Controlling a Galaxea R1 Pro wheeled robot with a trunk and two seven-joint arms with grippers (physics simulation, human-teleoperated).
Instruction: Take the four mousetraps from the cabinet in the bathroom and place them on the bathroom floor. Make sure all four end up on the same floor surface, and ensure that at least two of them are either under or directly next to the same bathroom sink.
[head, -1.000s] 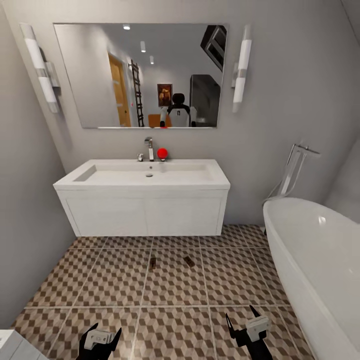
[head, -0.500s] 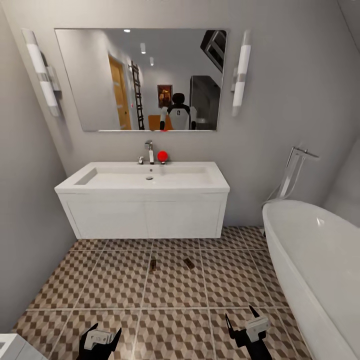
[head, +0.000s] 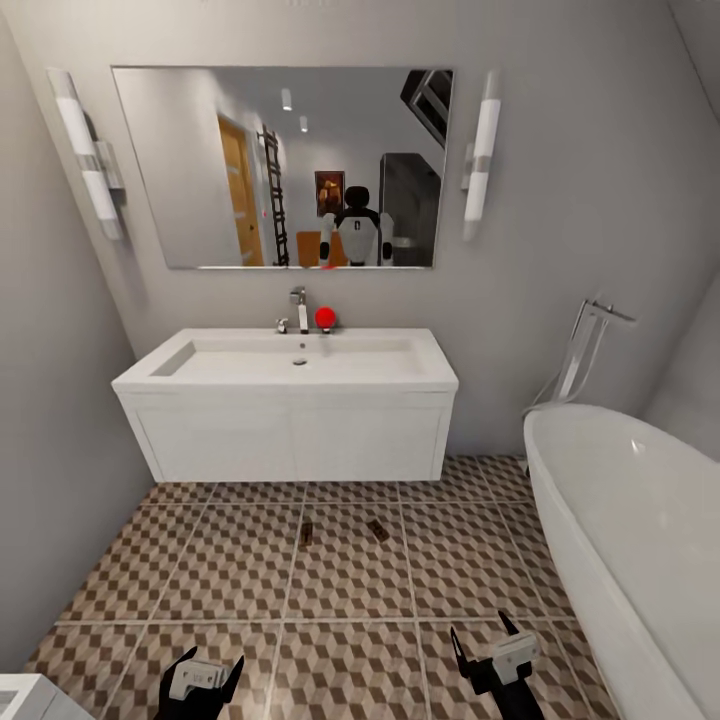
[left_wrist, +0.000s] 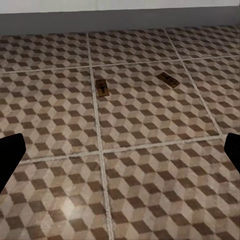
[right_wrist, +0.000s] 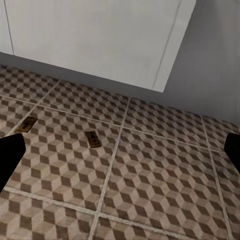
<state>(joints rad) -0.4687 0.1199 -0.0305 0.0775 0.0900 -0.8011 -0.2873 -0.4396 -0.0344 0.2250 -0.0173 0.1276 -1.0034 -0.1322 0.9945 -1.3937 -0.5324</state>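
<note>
So, head view: two traps lie on the floor (head: 200, 570) in front of the sink unit (head: 290, 430), left trap (head: 306, 533) on a grout line, right trap (head: 377, 529) just beside it, apart, neither under the unit. Left gripper (head: 200, 678) and right gripper (head: 487, 645) hang low at the frame's bottom edge, both spread, both empty. Tub (head: 630, 530) at right, mirror (head: 285, 165) above the sink, with a red ball (head: 324, 318) by the tap. Cabinet shows only a corner at bottom left.

Judged step: half done, two placed near the sink and two to fetch. Next move calls for turning the base away toward the cabinet with hands free; care not to roll over the placed traps.

Left wrist view: both traps on tiles, one (left_wrist: 102, 87) along a grout line, the other (left_wrist: 168, 79) angled, a strip of wall base behind. Fingertips wide apart at the frame edges, nothing between. Gives trap orientation better than the head view.

Right wrist view: the same traps (right_wrist: 26, 124) (right_wrist: 93, 139) plus the unit's white front (right_wrist: 95, 40) hanging above the floor, so the gap beneath it shows. Fingers spread, empty.
</note>
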